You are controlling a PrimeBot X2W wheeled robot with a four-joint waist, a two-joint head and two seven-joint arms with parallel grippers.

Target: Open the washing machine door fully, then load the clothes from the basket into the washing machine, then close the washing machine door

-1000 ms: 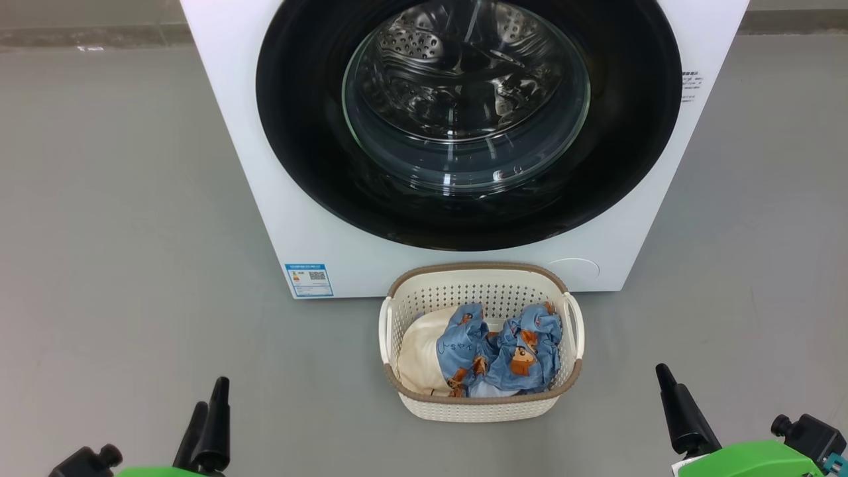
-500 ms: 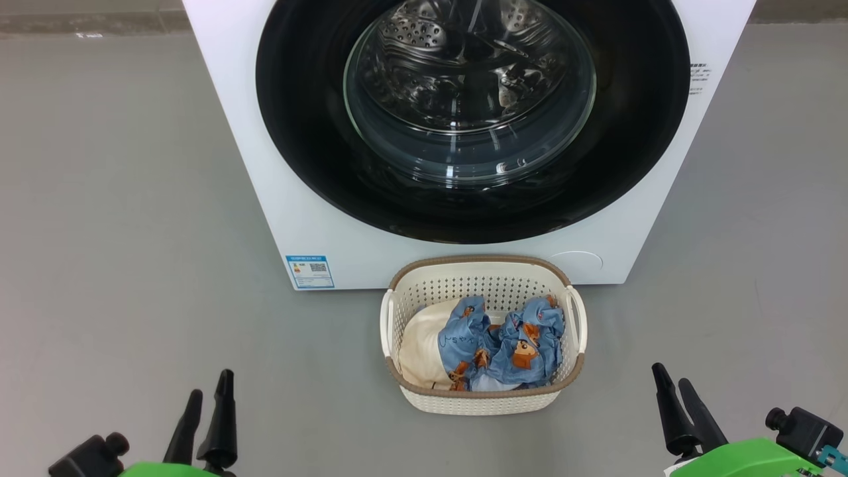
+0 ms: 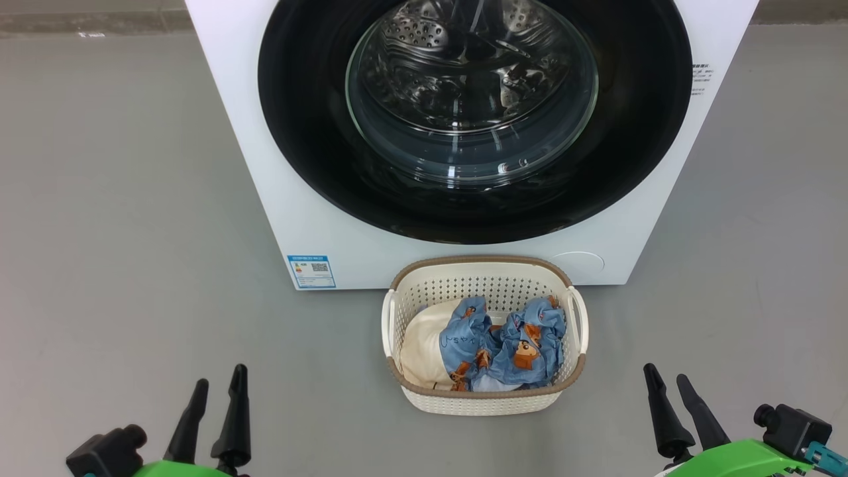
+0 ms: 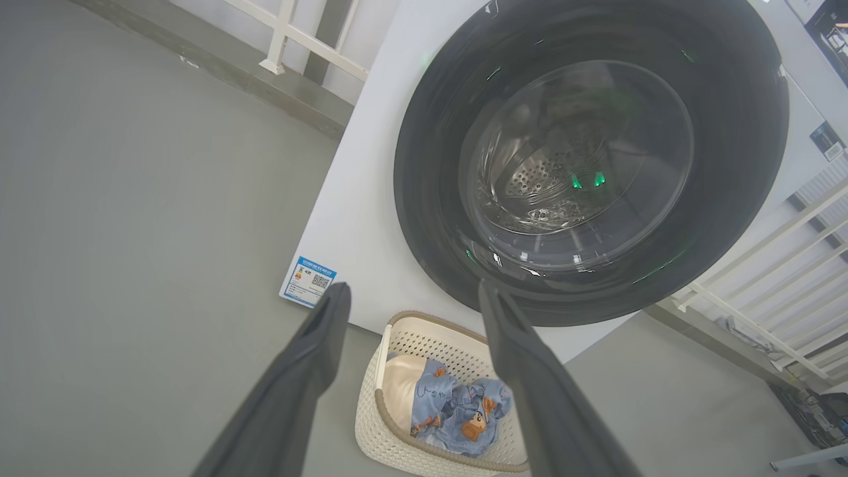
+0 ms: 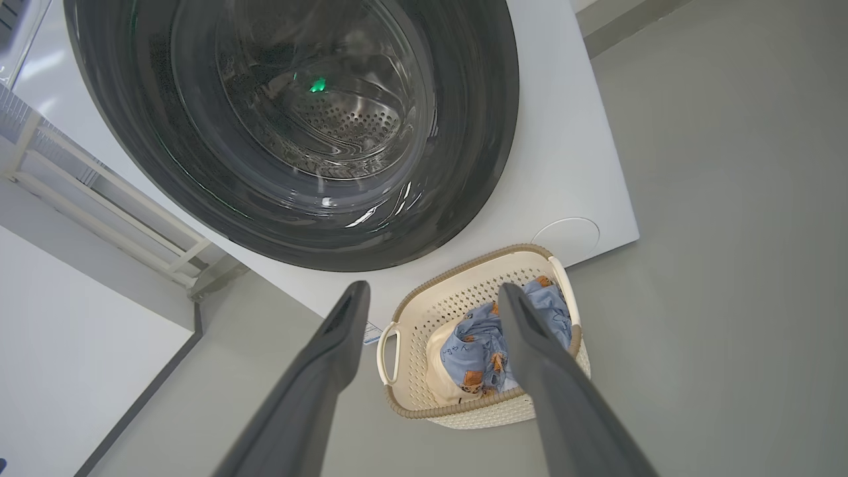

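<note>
Ahead, in my head view, the glossy black round door (image 3: 298, 99) sits shut on the boxy white washing machine (image 3: 278, 199). On the grey floor (image 3: 132, 265) just before it, a perforated cream basket (image 3: 483, 401) holds crumpled blue bear-print clothes (image 3: 510, 344). My left gripper (image 3: 220, 375) and right gripper (image 3: 664, 372) hang spread and empty. The left wrist view catches a blue label sticker (image 4: 309, 281). The right wrist view catches a round white hatch (image 5: 565, 238).

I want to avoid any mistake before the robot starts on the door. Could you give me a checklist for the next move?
1. The left hand is open and empty: ok.
2. The right hand is open and empty: ok.
3. The washing machine door is open for loading: not ok, it is shut.
4. The clothes all lie inside the basket: ok.
5. The basket is clear of the door's swing: cannot tell; it stands close before the washing machine.
</note>
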